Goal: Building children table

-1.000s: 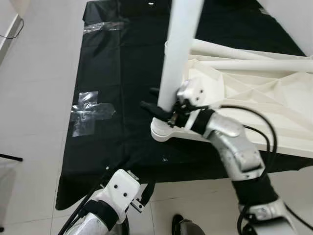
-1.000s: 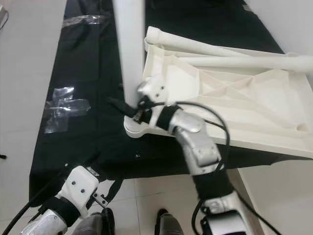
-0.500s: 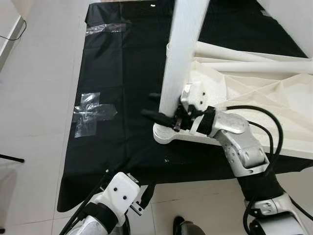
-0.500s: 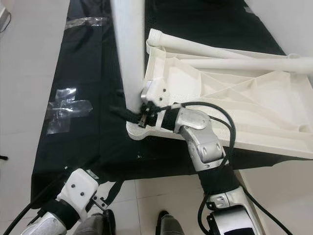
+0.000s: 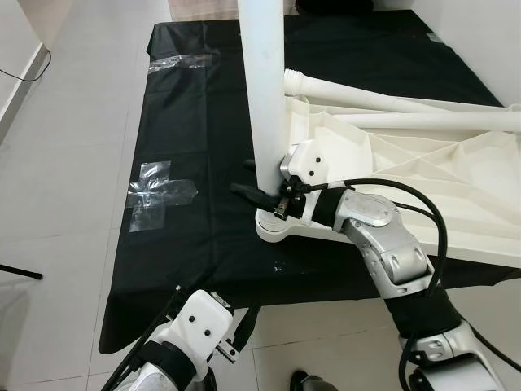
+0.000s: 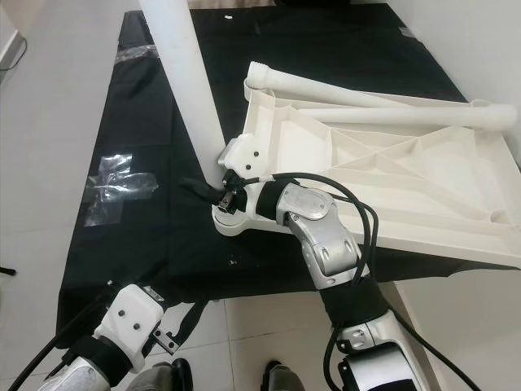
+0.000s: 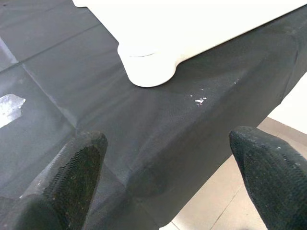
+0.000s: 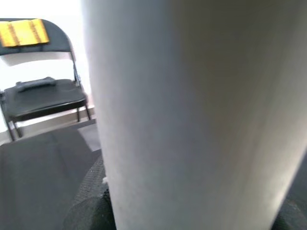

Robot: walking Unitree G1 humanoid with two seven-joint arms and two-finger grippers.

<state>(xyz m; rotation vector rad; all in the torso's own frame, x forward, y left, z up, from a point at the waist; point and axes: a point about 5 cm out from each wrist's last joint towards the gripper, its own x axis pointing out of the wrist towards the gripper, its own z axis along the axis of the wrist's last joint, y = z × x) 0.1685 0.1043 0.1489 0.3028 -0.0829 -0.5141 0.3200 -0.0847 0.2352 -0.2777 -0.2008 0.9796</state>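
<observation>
A white tabletop lies upside down on a black cloth. One white leg stands nearly upright in the round socket at the near left corner. My right gripper is shut on that leg just above the socket; the leg looms large in the right wrist view. Two loose legs lie across the tabletop's far side. My left gripper hangs low at the cloth's near edge, open, with nothing between its fingertips.
Clear tape patches stick to the cloth left of the corner, with more tape at the far end. Pale tiled floor surrounds the cloth. A black folding chair stands beyond.
The standing leg's top has swung to the left, from leaning right to nearly upright. My right gripper has stayed shut on its base. The camera has shifted a little.
</observation>
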